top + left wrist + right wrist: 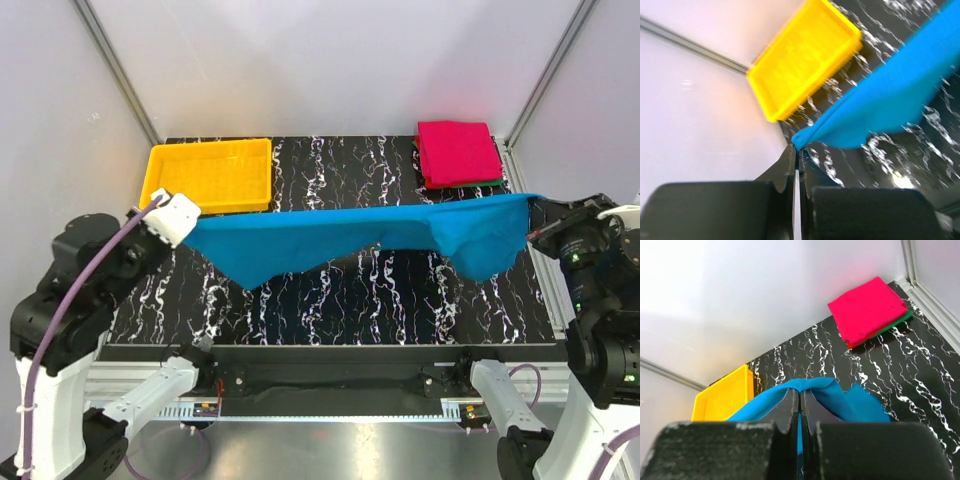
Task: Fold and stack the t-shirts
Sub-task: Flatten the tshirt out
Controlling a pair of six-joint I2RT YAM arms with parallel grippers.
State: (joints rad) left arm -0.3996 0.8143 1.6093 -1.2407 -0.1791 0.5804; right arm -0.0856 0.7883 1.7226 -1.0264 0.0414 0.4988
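A teal-blue t-shirt [350, 232] hangs stretched above the black marbled table [330, 290], held up at both ends. My left gripper [190, 222] is shut on its left corner [801, 136]. My right gripper [532, 222] is shut on its right edge [810, 387], and the cloth drapes over both fingers. The lower hem sags in two lobes. At the back right lies a folded magenta-pink t-shirt [457, 152] on top of a folded dark green t-shirt [492, 183]; both also show in the right wrist view, pink t-shirt [867, 309] over green t-shirt [897, 321].
A yellow plastic tray [212, 175] stands at the back left of the table, also seen as the tray [805, 60] in the left wrist view. White walls with metal frame rails close the back and sides. A rail [330, 345] runs along the near table edge.
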